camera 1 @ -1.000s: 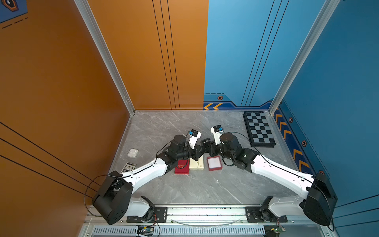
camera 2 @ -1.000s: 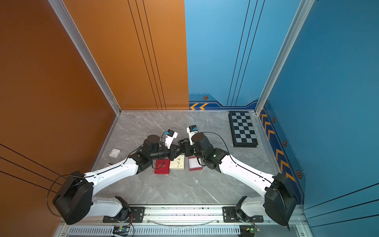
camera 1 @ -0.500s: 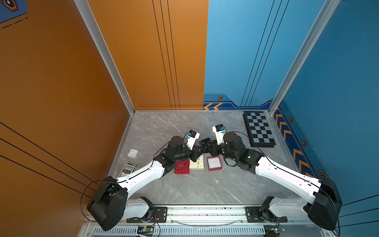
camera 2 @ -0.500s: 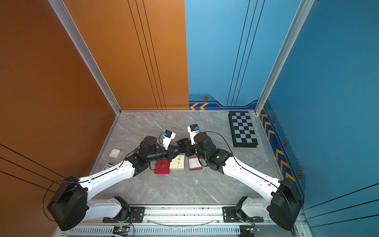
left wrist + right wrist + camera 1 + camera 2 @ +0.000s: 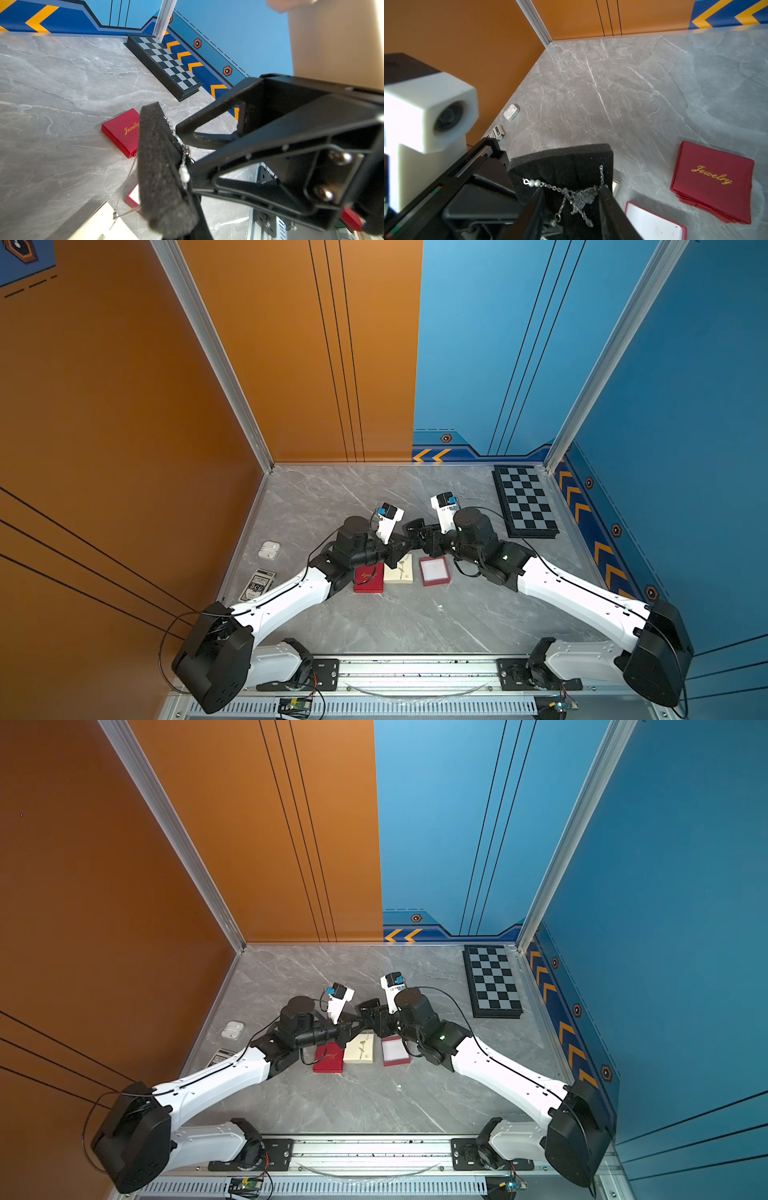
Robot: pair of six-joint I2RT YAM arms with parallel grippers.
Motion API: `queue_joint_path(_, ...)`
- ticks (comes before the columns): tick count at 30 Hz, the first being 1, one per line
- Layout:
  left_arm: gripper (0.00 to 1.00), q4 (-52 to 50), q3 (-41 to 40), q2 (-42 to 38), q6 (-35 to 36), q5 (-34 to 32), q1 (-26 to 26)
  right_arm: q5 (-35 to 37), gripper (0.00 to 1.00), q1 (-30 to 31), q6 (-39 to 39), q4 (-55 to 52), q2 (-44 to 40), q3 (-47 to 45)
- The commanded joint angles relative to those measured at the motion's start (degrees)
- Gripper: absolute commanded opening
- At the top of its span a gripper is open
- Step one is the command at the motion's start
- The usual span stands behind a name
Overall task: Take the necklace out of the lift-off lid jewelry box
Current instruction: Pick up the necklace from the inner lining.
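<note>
I find the lid off and the box base empty on the bench, with the necklace raised on its foam insert, which my left tool clamps tight, and my right tool parted astride the chain, gripping nothing; detaching it is still to do.

Robot lab test cell. Boxed in by orange wall panels from 9 to 12 o'clock, blue panels with chevron decals from 12 to 3. Grey marble-look tabletop; aluminium mounting rail and bare circuit board at 6. Chessboard at 2.
</note>
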Motion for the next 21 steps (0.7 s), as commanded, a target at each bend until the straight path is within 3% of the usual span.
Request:
queue_joint_path(1, 0.0, 0.7, -1.1, -1.6, 1.7, 0.3, 0.3, -1.8, 0.49, -0.4, 0.7, 1.6, 0.0, -1.0)
queue_joint_path(11, 0.0, 0.7, -0.8, -1.5, 2.3, 1.0, -0.3, -3.4, 0.48, -0.7, -0.1, 1.9, 1.8, 0.9)
queue_joint_path(21, 0.0, 0.7, -1.3, -2.1, 2.9, 1.0, -0.4, -4.9, 0.31, -1.4, -1.3, 1.5, 3.0, 2.8)
